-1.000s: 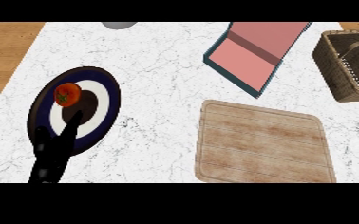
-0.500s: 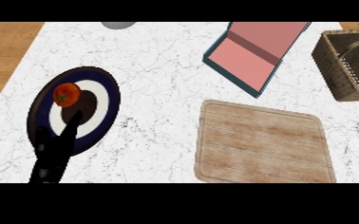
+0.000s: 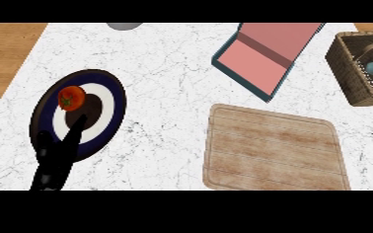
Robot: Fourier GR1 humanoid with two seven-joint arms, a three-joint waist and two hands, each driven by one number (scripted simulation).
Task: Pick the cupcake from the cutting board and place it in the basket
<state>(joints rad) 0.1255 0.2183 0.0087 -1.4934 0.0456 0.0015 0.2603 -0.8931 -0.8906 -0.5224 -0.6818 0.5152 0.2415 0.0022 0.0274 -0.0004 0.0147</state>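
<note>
The cutting board point(image 3: 273, 149) lay bare on the white marble counter point(image 3: 167, 79) at lower right, with no cupcake showing on its wooden top. The wicker basket point(image 3: 348, 69) sat at the right edge, close to the board's upper corner, and something pale blue-grey showed inside it, too little of it visible to tell what it was. Left of the basket, nearer the top, an open pink box with a teal rim point(image 3: 268, 55) stood tilted. At the left, a dark blue and white plate point(image 3: 109, 109) held a tomato point(image 3: 71, 98). The left hand point(image 3: 59, 150) rose from the lower edge over that plate, its fingers straight and pressed together, tips just below the tomato.
</note>
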